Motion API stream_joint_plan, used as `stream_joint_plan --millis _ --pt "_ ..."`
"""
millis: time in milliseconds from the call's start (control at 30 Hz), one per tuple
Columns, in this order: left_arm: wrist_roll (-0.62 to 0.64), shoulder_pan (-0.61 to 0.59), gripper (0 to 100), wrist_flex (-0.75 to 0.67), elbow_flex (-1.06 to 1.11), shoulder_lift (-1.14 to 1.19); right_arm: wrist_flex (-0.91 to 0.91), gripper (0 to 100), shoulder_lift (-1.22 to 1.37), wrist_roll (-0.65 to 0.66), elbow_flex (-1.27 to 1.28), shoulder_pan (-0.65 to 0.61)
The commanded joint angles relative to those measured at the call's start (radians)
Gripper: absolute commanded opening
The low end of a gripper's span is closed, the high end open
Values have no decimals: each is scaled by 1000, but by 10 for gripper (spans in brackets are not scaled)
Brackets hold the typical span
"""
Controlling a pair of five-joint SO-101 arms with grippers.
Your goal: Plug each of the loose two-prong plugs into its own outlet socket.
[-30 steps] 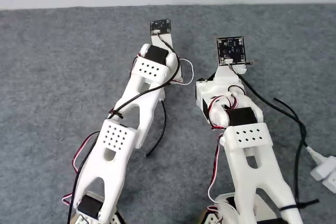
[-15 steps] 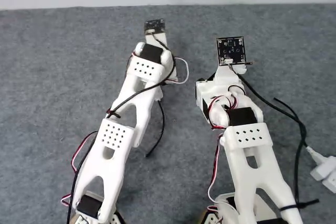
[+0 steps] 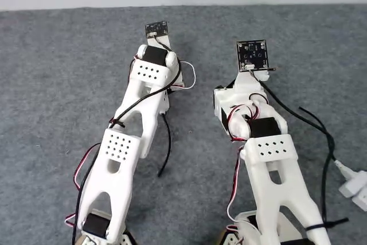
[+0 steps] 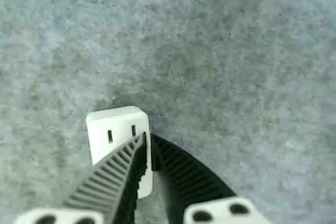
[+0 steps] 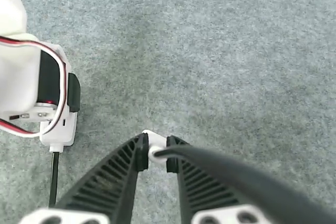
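Right gripper [image 5: 156,141] clamps a white plug [image 5: 153,153]; left gripper [image 4: 148,139], jaws together, is down against the outlet [image 4: 113,124], upper middle of the high view. With so shallow a hold, the plug may twist and miss the slots [image 4: 109,136]

Two white robot arms are standing side by side on a grey carpeted table [image 3: 51,84]. The arm at frame left [image 3: 150,72] is lying stretched toward the upper centre, a dark circuit board [image 3: 156,28] at its far end. The arm at frame right [image 3: 270,148] is sitting more folded, with its square camera board [image 3: 252,54] facing up. Black cables [image 3: 304,120] are trailing toward white plugs [image 3: 355,186] at the right edge.
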Motion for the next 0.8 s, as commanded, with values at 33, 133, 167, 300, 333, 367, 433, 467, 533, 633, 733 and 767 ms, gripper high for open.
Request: stream_joint_plan --millis 33,133,167,300,333,367,433,467,533,633,733,767 --pt "-3 -25 14 34 10 -21 8 8 -38 12 -74 -13" --pt "-5 -37 14 34 10 -23 8 8 -38 12 -74 -13" --pt "-5 -44 14 34 10 -21 8 8 -38 12 -74 -13" --pt "-5 -74 14 34 12 -20 8 8 -38 12 -74 -13" --pt "-5 -78 14 34 12 -20 8 8 -38 12 -74 -13" --pt "-6 -78 14 34 12 -20 8 8 -38 12 -74 -13" --pt "-6 -77 14 34 12 -20 8 8 -38 12 -74 -13" --pt "-6 -75 14 34 12 -20 8 8 -38 12 -74 -13" --pt "-6 -80 14 34 12 -20 8 8 -38 12 -74 -13" --pt "-6 -95 17 35 7 -31 8 8 -38 12 -74 -13" --pt "-6 -98 19 35 8 -31 8 8 -38 12 -74 -13" --pt "-8 -98 19 35 7 -31 8 8 -38 12 -74 -13"
